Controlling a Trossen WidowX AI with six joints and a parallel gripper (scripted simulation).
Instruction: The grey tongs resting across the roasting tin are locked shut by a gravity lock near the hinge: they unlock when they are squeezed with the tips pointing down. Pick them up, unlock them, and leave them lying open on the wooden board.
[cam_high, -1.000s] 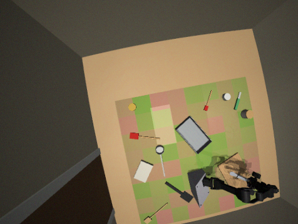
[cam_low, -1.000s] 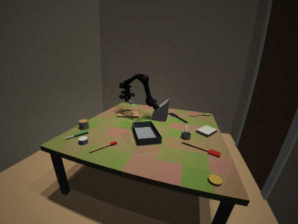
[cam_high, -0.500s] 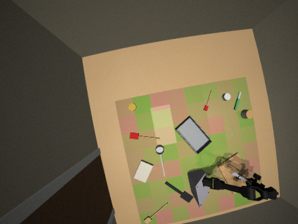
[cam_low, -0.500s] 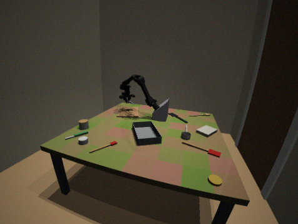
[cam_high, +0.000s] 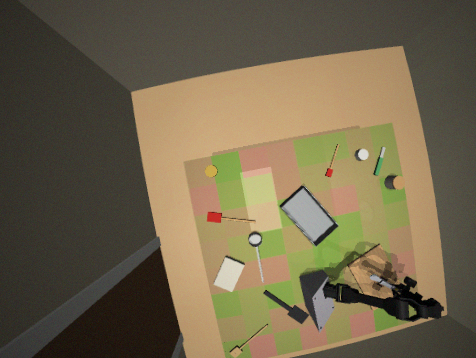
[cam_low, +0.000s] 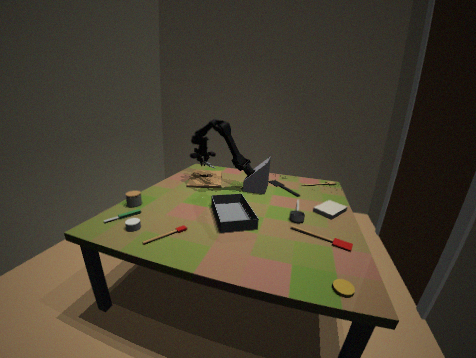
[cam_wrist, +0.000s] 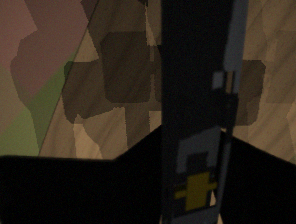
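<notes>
The grey tongs (cam_high: 378, 280) (cam_low: 210, 164) (cam_wrist: 192, 75) are in my gripper (cam_high: 398, 289) (cam_low: 202, 159) (cam_wrist: 185, 133), which is shut on them above the wooden board (cam_high: 362, 286) (cam_low: 215, 183) (cam_wrist: 276, 30). In the exterior view the tongs slant slightly downward. In the wrist view they run up the picture as one narrow bar, with a yellow part (cam_wrist: 198, 191) between the black fingers; their arms look close together. Their ends are out of that view, and I cannot tell whether the lock is engaged. The roasting tin (cam_high: 326, 236) (cam_low: 240, 225) stands apart from the board without the tongs.
A grey wedge-shaped stand (cam_high: 320, 305) (cam_low: 257, 181) is at the arm's base, beside the board. A black spatula (cam_high: 297, 313) (cam_low: 283, 187) lies beyond it. A dark tub with an orange top (cam_high: 395, 182) (cam_low: 133, 198), a white-topped tub (cam_high: 362, 154) (cam_low: 133, 224) and a green-handled tool (cam_high: 379, 164) (cam_low: 127, 215) are farther off.
</notes>
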